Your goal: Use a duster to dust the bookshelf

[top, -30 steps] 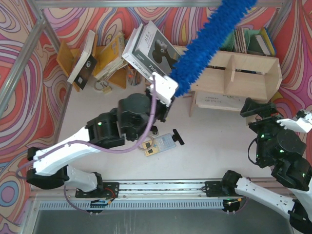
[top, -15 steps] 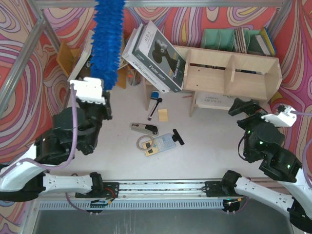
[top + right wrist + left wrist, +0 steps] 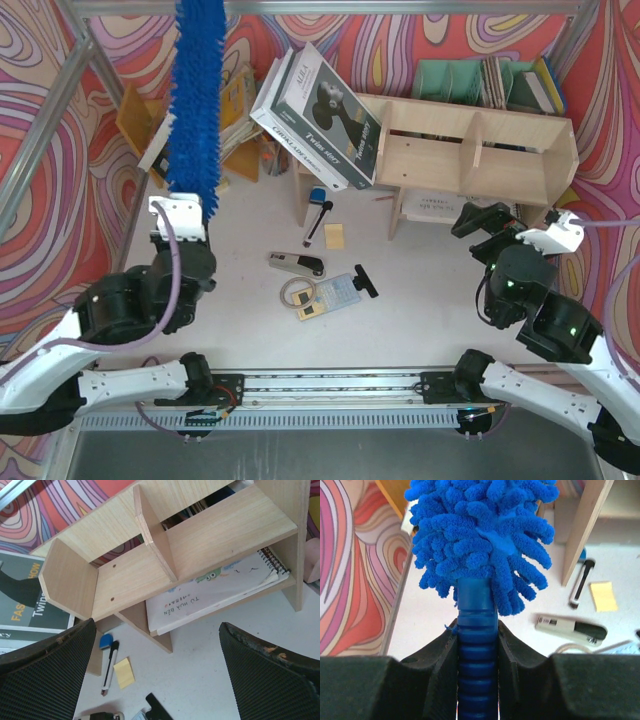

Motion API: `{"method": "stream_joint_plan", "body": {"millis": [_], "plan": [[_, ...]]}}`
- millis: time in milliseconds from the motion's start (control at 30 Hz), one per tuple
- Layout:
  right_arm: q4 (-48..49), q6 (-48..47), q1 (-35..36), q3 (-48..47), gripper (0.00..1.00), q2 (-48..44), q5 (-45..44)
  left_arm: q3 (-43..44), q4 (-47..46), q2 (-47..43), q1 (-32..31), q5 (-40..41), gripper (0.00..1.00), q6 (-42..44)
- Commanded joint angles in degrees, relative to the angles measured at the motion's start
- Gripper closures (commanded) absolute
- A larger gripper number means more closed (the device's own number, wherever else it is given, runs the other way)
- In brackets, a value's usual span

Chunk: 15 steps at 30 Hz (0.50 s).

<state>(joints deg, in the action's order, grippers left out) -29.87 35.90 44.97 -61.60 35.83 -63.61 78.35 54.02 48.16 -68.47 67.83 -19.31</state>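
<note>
The duster is a long bright-blue fluffy wand, standing up over the back left of the table, away from the bookshelf. My left gripper is shut on its ribbed blue handle, just below the fluffy head. The bookshelf is a pale plywood unit with two tiers at the back right. It also fills the right wrist view. My right gripper is open and empty, just in front of the shelf's lower tier.
A large black-and-white book leans on the shelf's left end. A spiral notebook lies on the shelf's lower tier. A marker, yellow sticky note, stapler and cards lie mid-table. An orange book rack stands back left, a green organizer behind the shelf.
My left arm has swung the duster from over the shelf's left end across to the back left and pulled back. My right gripper has moved slightly left toward the shelf.
</note>
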Motion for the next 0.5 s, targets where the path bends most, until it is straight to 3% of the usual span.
{"method": "stream_joint_plan", "body": {"millis": [0,233,467], "plan": [[-1.6,2.3,-0.1,0.7,0.01,0.7,0.9,-4.6,6.0,-0.7,3.5,-7.4,1.0,-10.9],[-4.3,4.6,-0.1,1.0,0.01,0.5,1.1,-9.9,4.0,1.4,6.2,-18.3,1.0,-11.7],[-4.7,5.3,-0.1,2.5,0.01,-0.6,0.9,-15.8,-4.7,-2.1,6.2,-31.2,1.0,-10.2]]}}
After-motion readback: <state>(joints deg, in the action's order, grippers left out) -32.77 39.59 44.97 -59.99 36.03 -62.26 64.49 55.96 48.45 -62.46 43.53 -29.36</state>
